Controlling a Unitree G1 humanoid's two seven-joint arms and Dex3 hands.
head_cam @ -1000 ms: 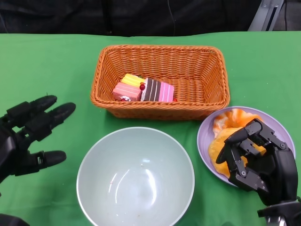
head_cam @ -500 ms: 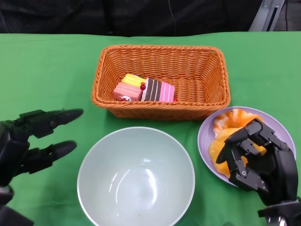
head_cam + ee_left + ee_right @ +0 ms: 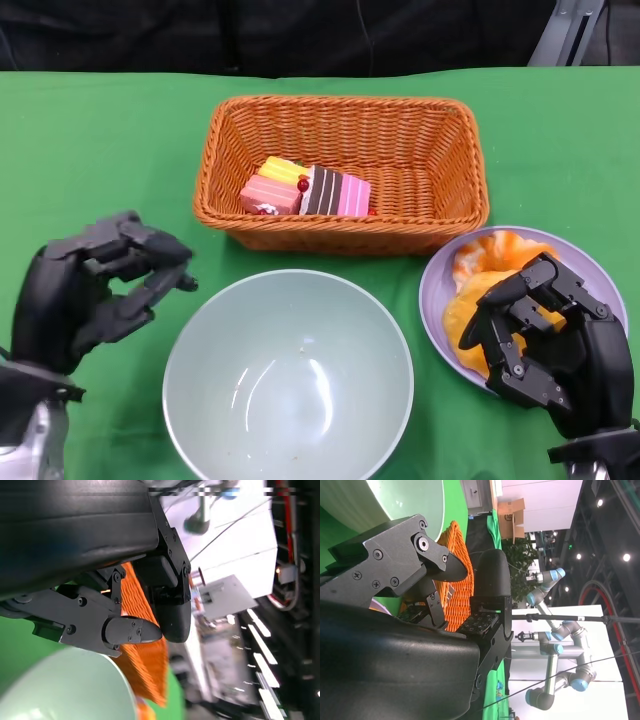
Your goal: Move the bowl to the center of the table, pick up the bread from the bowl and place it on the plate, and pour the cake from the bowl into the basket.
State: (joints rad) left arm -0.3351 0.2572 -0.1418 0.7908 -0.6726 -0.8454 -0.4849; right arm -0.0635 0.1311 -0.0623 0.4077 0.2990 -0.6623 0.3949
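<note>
On green cloth beside emptied bowl (image 3: 288, 378), left hand (image 3: 95, 292) curled on nothing, right hand (image 3: 540, 340) curled above bread (image 3: 478, 290) on plate (image 3: 434, 290); risk of dragging bread off when lifting away

The bench (image 3: 90, 150) carries one woven basket (image 3: 440, 150), one pale green bowl (image 3: 288, 375) and one lilac plate (image 3: 585, 262). The basket contains several cake slices: pink, yellow and brown; the plate carries one orange bread (image 3: 490, 262) and one orange-and-white piece of food. Two black hands are present, one left hand (image 3: 95, 290) and one right hand (image 3: 545, 335).
</note>
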